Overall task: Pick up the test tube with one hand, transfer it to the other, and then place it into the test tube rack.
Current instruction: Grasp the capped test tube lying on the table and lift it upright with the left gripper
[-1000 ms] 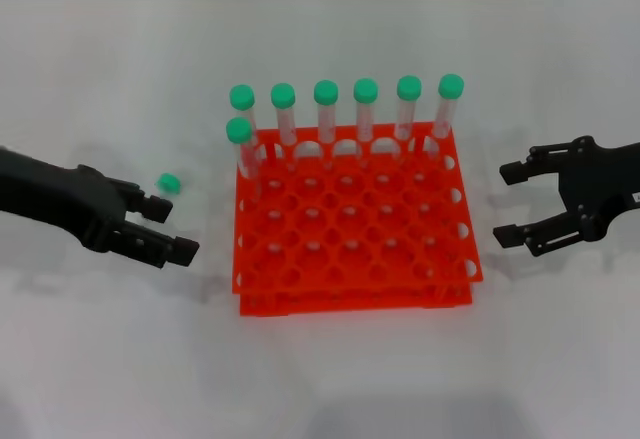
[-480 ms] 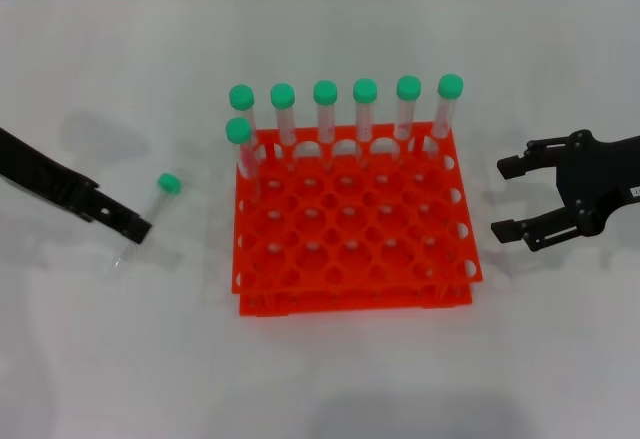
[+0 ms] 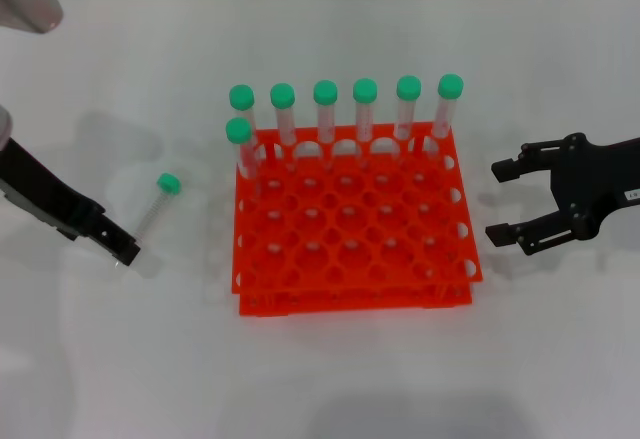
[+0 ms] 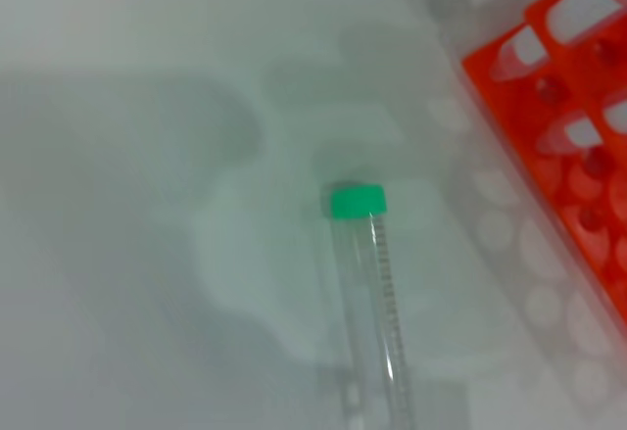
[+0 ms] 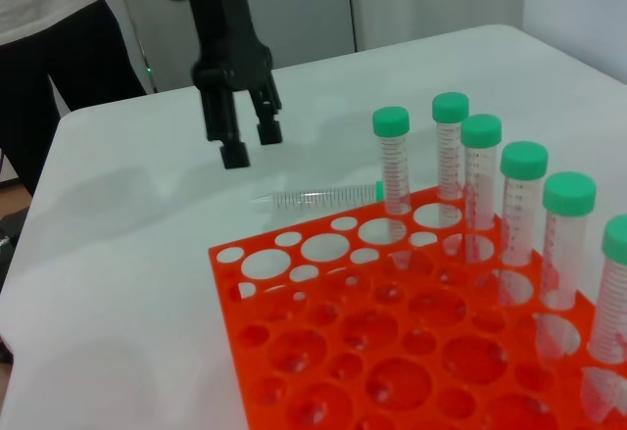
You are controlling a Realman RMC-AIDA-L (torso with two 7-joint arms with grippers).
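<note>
Lining up over the loose test tube (image 3: 152, 208) so the left tool (image 5: 242, 142) can grab it.
Left tool's open and empty; right tool (image 3: 509, 201) waits open right of the test tube rack (image 3: 352, 249) for handoff.

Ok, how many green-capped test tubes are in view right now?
8. Six stand along the test tube rack back row, one stands just in front at its left end, and one test tube lies on the table left of it.

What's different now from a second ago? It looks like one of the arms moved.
The left gripper has pulled back from beside the rack toward the table's left edge and lowered over the lying test tube, whose clear body it no longer hides. It has not taken hold of the tube. The right gripper stays open beside the test tube rack, barely shifted. The seven standing tubes are unchanged.
</note>
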